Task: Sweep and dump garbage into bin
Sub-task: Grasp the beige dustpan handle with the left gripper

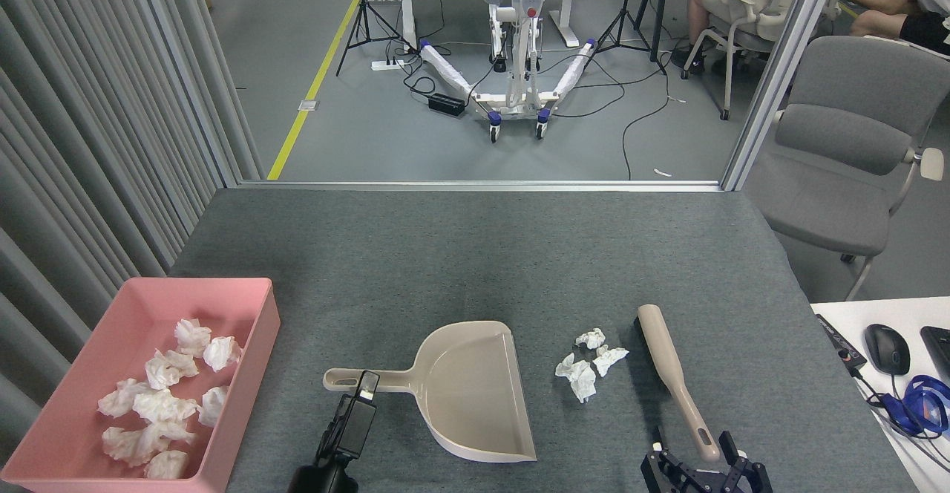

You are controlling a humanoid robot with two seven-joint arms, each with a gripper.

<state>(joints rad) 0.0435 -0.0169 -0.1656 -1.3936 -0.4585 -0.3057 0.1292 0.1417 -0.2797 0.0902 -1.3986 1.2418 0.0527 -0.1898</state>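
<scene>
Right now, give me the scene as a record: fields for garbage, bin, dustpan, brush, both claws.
loose garbage: tissue wads on the mat, between dustpan and brush
bin: pink tray, near left, already holding several wads
dustpan: beige, flat on the mat, handle pointing left, pan empty
brush: beige handle, lying right of the wads
left claw: at the dustpan handle, seen edge-on, grip state unclear
right claw: open, fingers either side of the brush handle's near end, not closed on it
</scene>
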